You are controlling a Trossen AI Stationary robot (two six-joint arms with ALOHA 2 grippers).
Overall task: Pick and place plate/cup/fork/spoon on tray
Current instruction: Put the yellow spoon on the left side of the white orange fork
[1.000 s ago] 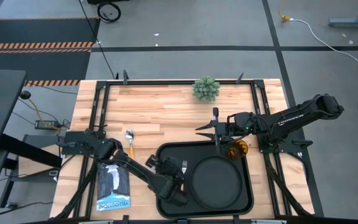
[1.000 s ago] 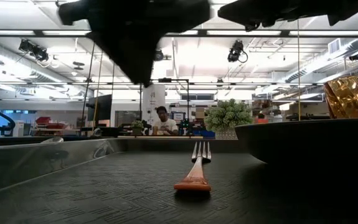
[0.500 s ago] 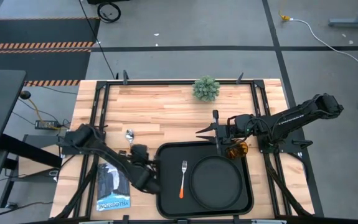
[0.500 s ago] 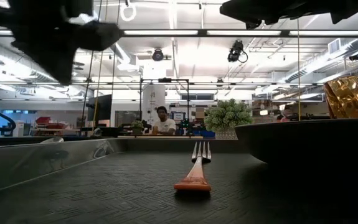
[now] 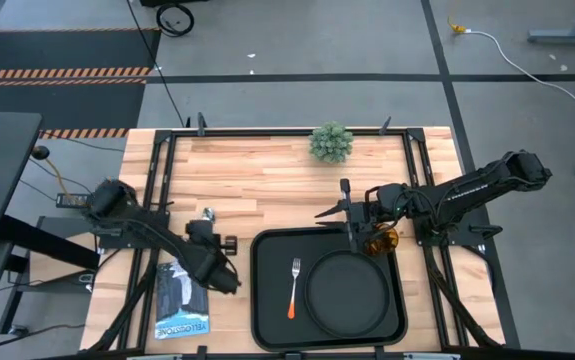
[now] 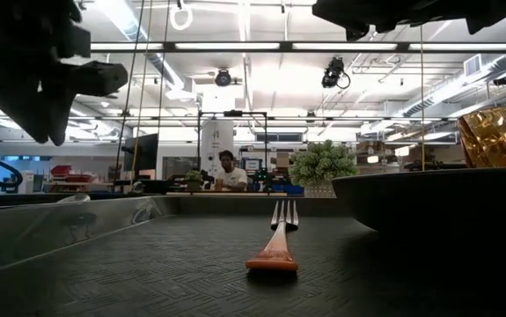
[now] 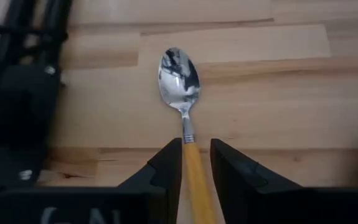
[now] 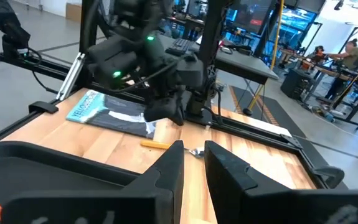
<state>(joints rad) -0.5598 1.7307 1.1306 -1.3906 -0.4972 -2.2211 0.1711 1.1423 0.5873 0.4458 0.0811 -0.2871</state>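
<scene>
The left gripper hangs over the spoon on the bare wood left of the tray, its fingers parted either side of the orange handle. Beside it lies a booklet; its title seems to start "YELLO". The right gripper, narrowly open, hovers by the cup. Fork and plate lie on the tray
</scene>
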